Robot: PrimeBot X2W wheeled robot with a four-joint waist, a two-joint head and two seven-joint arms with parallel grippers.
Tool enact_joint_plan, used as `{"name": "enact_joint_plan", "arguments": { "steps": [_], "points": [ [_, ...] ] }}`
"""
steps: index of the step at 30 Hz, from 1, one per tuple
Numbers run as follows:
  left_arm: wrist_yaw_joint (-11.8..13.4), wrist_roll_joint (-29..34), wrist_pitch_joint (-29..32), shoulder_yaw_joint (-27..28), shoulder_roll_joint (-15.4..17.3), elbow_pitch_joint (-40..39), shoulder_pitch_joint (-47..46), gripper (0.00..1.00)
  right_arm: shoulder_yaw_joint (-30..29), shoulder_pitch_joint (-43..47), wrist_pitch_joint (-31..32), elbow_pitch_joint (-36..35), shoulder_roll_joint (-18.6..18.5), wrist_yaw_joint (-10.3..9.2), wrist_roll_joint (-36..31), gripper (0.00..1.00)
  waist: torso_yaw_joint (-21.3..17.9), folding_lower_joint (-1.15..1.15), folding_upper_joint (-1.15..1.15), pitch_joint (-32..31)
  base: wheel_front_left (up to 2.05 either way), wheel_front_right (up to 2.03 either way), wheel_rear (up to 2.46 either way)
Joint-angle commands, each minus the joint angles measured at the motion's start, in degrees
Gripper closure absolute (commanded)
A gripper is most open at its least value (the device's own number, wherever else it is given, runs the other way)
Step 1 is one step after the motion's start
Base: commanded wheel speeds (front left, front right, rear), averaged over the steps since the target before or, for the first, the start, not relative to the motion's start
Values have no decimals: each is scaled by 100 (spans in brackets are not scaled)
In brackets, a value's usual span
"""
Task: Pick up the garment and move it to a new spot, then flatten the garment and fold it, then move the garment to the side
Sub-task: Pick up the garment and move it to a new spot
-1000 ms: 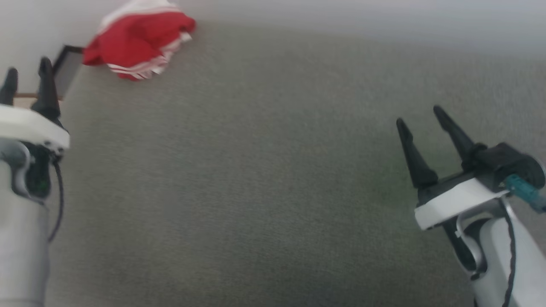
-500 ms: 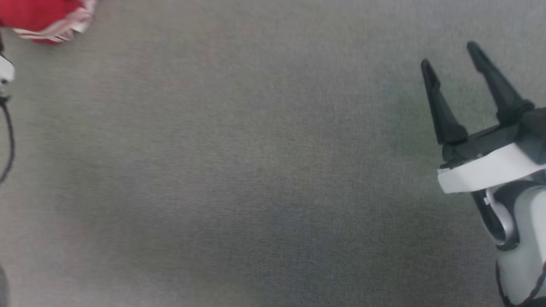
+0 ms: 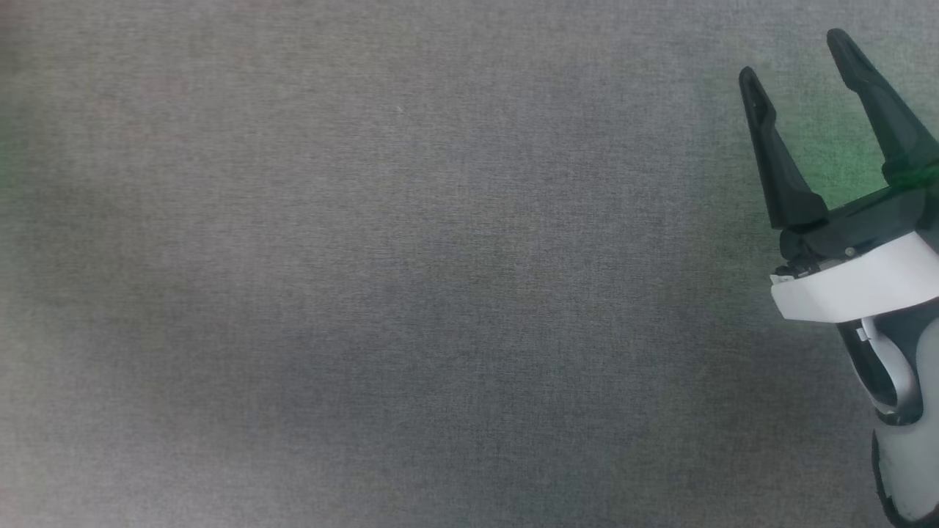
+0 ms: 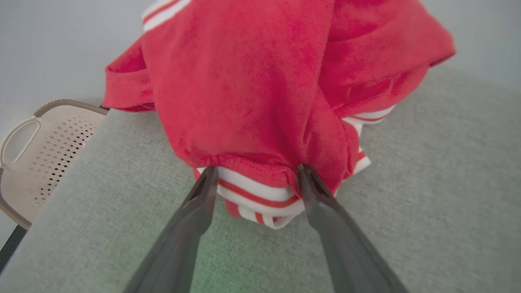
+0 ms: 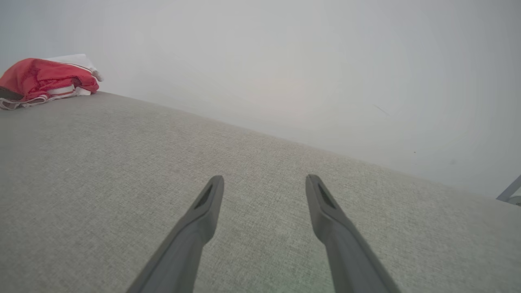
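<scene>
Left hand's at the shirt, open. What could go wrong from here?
1. Left hand straddles just the striped hem of the bunched shirt; closing may pinch one layer and drag the rest.
2. Shirt sits at the table corner by the basket; a nudge could push it off.

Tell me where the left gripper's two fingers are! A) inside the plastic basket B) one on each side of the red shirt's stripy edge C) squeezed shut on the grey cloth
B: the left wrist view shows the left gripper open, a finger on each side of the garment's striped band.
</scene>
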Motion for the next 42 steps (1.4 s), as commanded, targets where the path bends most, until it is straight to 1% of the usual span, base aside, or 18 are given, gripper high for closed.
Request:
{"name": "enact_joint_plan", "arguments": {
  "steps": [1,2,4,5,8,9,10,11,12,14,23,29,38,42],
  "points": [
    [21,50,256,-60,11,60,-76,0,0,-25,31,-87,-10,-1,-1,0,-62,0,0,63,0,0,0],
    [112,21,340,-45,10,81,-79,0,-6,-14,47,-106,-12,-1,-6,0,-66,0,0,71,0,0,0],
    [126,81,587,-136,-56,117,-25,0,-9,6,81,-136,-1,-1,-14,0,-69,0,0,79,0,0,0],
    [180,38,653,-113,-70,128,-20,0,2,13,103,-151,1,-1,-19,0,-67,0,0,84,0,0,0],
    [213,47,771,-145,-102,144,-4,0,24,12,135,-183,9,-1,-21,0,-68,0,0,84,0,0,0],
    [257,-21,788,-102,-114,151,-9,4,35,8,144,-193,3,-1,-24,0,-65,0,0,84,0,0,0],
    [264,-72,793,-59,-131,151,-12,50,42,4,156,-202,-4,-1,-34,0,-62,0,0,84,0,0,0],
    [226,-41,789,-95,-140,153,-12,65,45,-3,165,-212,-3,-1,-40,0,-60,0,0,84,0,0,0],
    [206,-53,736,-94,-144,155,-20,100,52,-12,174,-217,-3,-1,-48,0,-57,0,0,84,0,0,0],
    [282,-91,553,-59,-122,140,-58,100,61,-30,182,-220,0,-1,-64,0,-49,0,0,79,0,0,0],
    [42,-27,93,-178,0,39,-400,100,19,32,66,-49,53,-1,-63,0,64,0,0,-155,0,0,0],
    [-103,150,-212,-385,72,-50,-586,100,33,113,-123,197,152,-1,10,0,148,0,0,-563,0,0,0],
    [-280,463,-916,-780,255,-445,-866,100,54,268,-480,676,378,-1,92,0,233,0,0,-1314,0,0,0],
    [-337,540,-1047,-976,298,-632,-948,100,19,359,-648,882,463,-1,116,0,257,0,0,-1673,0,0,0]
  ]
}}
